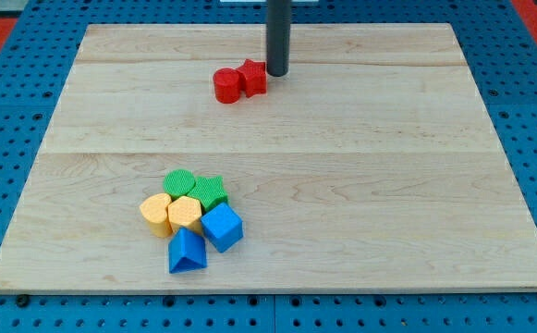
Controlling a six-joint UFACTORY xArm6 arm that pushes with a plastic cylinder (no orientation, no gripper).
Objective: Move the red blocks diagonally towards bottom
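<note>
Red blocks sit together near the view's top of the desk (360, 185), a little left of centre: a red cylinder (226, 85) on the view's left and a red star-shaped block (253, 78) touching it on the view's right. My tip (277, 73) stands just beside the star block, at its upper right edge, touching it or nearly so; the gap is too fine to tell. There is no hand on this arm, only the straight dark rod, so nothing opens, closes or clamps here.

Well apart from the red pair, toward the view's bottom left, lies a tight cluster: a green round block (179, 181), a green star block (211, 191), two yellow blocks (155, 214) and (185, 213), a blue cube (222, 228) and a blue triangular block (187, 252). Bare wood lies between this cluster and the red pair.

As I judge it, the step in hand is the start of the push: my tip is placed behind the pair on the upper right, which suits a diagonal slide down and to the view's left. The next move calls for a steady push along that line, keeping the tip centred behind the star so that it carries the cylinder along instead of slipping off to one side. The two pieces may split, since only the star is contacted directly. The line also points toward the cluster, so the push should stop short of it
</note>
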